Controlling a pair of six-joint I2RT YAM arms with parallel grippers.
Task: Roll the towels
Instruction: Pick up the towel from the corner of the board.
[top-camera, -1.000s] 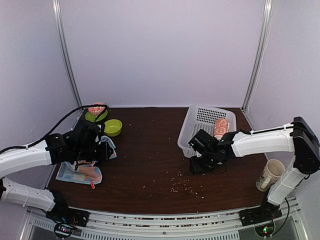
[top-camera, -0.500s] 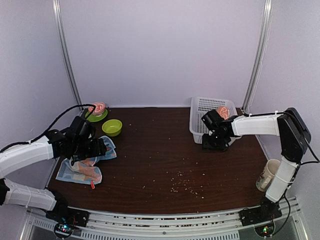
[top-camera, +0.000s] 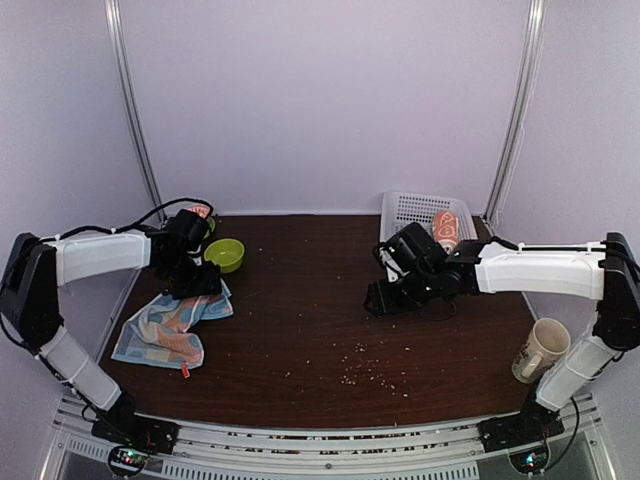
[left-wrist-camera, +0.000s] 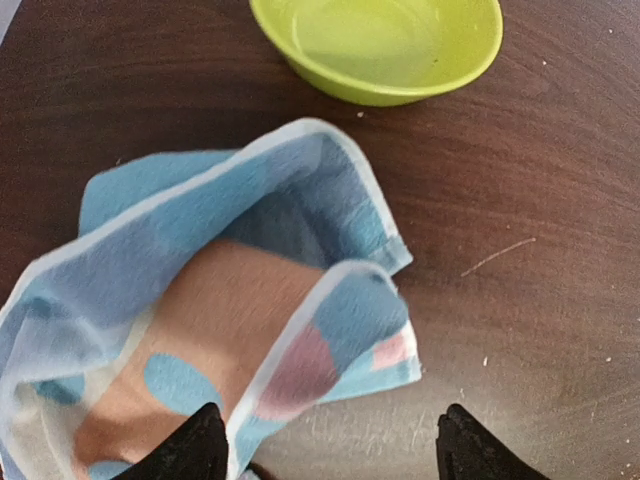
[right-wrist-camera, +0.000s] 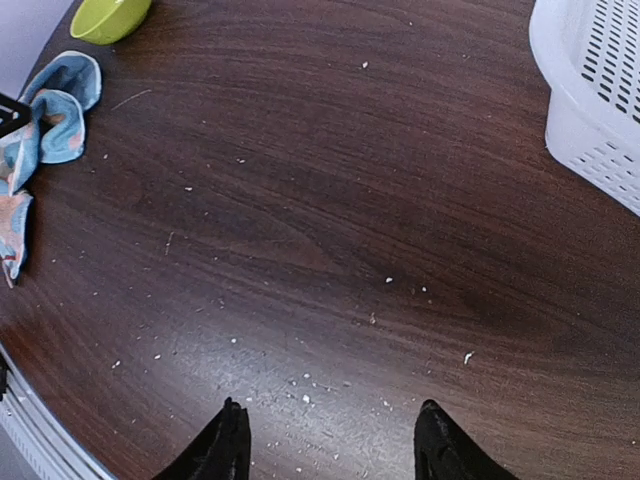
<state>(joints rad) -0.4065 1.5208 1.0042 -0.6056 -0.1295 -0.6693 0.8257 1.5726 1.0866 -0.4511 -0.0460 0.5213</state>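
**Dark table: one towel loose, one in the basket, both grippers wide**

Dark brown wood, the table (top-camera: 300, 300) sits in a pale walled booth, with crumbs (top-camera: 365, 372) scattered near its front middle.

At the left, the blue towel (top-camera: 165, 330) lies loosely bunched and unrolled, showing peach and pink patches. In the left wrist view its white-edged corner is folded over on itself, just short of a green bowl (left-wrist-camera: 380, 50).

The left gripper (left-wrist-camera: 330, 450) hangs over the towel's far end with its jaws spread wide. One fingertip (left-wrist-camera: 195, 445) shows over the cloth edge and the other is over bare wood. Nothing sits between them, and I cannot tell whether the first fingertip touches the cloth.

The orange towel (top-camera: 445, 230) lies as a roll inside the white basket (top-camera: 405, 208) at the far right of the table.

The right gripper (right-wrist-camera: 330, 440) hovers over bare table near the middle, in front of the basket. Its jaws are wide and empty, well apart from both towels.

A mug (top-camera: 540, 350) stands at the right edge by the right arm.
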